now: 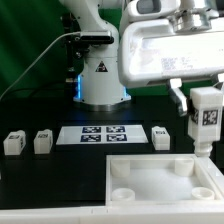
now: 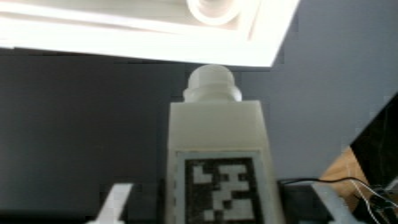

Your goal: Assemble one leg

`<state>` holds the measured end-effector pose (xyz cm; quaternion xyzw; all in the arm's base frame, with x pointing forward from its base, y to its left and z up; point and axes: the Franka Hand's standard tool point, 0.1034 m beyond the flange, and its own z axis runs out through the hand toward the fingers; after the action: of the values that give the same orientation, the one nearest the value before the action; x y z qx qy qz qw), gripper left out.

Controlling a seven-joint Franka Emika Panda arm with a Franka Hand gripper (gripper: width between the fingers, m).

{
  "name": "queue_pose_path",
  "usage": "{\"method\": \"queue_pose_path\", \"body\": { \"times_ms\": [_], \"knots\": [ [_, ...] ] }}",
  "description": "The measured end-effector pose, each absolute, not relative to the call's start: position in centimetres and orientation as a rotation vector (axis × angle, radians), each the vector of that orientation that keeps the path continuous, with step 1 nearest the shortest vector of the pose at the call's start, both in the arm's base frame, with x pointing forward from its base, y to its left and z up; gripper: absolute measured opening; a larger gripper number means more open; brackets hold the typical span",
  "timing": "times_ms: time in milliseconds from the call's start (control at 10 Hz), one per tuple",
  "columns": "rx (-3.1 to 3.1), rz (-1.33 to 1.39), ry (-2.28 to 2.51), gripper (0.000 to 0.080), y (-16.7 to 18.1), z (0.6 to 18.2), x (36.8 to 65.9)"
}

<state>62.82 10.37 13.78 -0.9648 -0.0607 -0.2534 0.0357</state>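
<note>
Three legs (image 1: pixel 13 142) (image 1: pixel 42 141) (image 1: pixel 160 136) are sitting across the frame's middle and a fourth leg (image 1: pixel 205 118) is hanging at the right edge (four altogether); one tray (image 1: pixel 150 162) and one marker board (image 1: pixel 105 133) are lying there.

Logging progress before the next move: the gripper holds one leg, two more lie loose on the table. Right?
Not two: three loose legs lie on the table, as the exterior view shows, two at that view's left of the marker board, one at its right. The gripper does hold one leg.
</note>
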Motion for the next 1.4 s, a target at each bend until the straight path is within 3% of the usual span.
{"method": "queue_pose_path", "body": {
  "times_ms": [200,1400],
  "knots": [
    [-2.967,-0.768,-0.185,0.0291,10.4,12.5,62.9],
    [-2.971,-0.752,-0.193,0.0291,10.6,11.2,62.4]
  ]
}}
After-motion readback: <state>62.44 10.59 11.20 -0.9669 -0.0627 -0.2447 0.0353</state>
